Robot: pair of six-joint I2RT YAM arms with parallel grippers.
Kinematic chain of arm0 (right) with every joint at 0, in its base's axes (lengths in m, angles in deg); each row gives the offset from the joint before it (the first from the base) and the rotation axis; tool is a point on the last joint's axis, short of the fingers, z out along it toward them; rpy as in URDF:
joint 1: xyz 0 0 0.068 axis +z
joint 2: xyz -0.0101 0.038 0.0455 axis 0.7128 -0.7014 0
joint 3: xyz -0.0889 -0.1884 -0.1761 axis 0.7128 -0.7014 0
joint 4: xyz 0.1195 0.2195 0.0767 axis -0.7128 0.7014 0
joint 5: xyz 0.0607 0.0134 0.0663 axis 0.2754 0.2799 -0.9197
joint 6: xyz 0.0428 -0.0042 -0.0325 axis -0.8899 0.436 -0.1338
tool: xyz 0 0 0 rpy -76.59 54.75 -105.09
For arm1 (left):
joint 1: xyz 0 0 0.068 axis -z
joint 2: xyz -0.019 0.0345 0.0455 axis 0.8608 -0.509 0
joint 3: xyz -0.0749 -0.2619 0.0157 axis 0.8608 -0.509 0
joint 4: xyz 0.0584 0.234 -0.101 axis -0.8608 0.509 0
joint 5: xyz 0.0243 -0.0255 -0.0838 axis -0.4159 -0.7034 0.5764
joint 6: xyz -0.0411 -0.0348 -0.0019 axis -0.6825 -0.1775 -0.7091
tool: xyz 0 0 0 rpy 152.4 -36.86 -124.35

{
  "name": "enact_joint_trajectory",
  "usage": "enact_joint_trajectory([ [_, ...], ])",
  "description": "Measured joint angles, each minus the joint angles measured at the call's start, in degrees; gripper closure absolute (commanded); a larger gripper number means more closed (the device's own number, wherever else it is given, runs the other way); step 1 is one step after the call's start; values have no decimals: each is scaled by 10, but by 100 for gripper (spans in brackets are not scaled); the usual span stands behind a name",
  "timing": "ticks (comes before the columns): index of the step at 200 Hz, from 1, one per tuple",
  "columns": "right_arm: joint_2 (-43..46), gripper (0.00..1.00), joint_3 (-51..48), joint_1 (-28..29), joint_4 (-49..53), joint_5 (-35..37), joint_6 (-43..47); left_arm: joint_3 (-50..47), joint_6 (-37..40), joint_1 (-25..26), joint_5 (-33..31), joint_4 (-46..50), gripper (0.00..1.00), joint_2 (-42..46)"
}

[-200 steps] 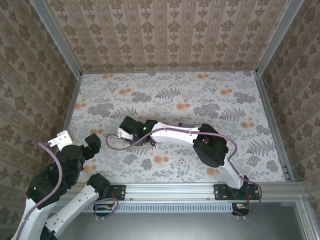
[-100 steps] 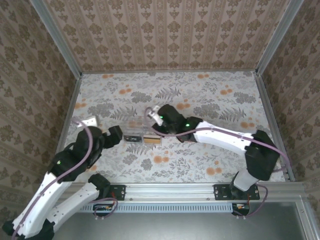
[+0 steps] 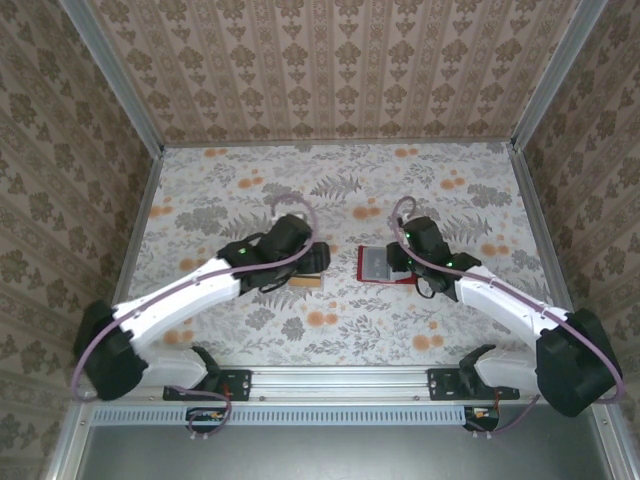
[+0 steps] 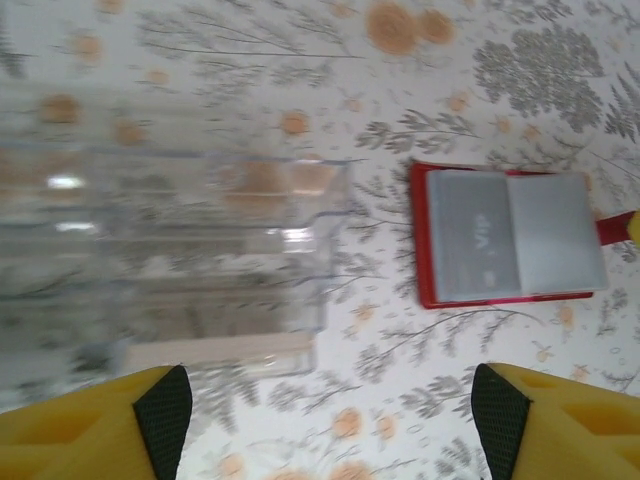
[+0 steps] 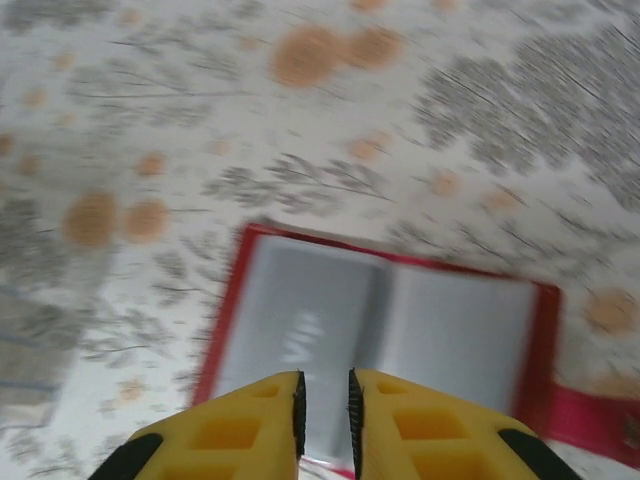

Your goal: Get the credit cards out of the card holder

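I find the right gripper (image 5: 325,385) fingers almost pressed together at lower centre, tips overlapping the grey credit card (image 5: 300,335) in the open red card holder (image 5: 585,415). The left gripper (image 4: 325,410) is spread wide and holds nothing.

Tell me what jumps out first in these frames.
The open red card holder stands out against the floral tabletop, lying flat mid-table with grey cards showing inside. The right hand hovers right over its near edge with fingers closed together. To the holder's left, a clear plastic box sits under the left hand, whose fingers are spread wide.
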Motion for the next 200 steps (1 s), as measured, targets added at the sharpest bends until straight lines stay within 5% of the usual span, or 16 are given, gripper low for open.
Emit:
enact_joint_trajectory([
  [64,-73,82,-30,-101,-22,-58,-63,113,-13,31,49,-62,40,-212],
  [111,-120,84,-31,-106,-31,-66,-78,159,-23,33,88,-79,50,-308],
  [200,-133,85,-19,-107,2,-61,-98,208,-30,33,137,-104,51,-390],
])
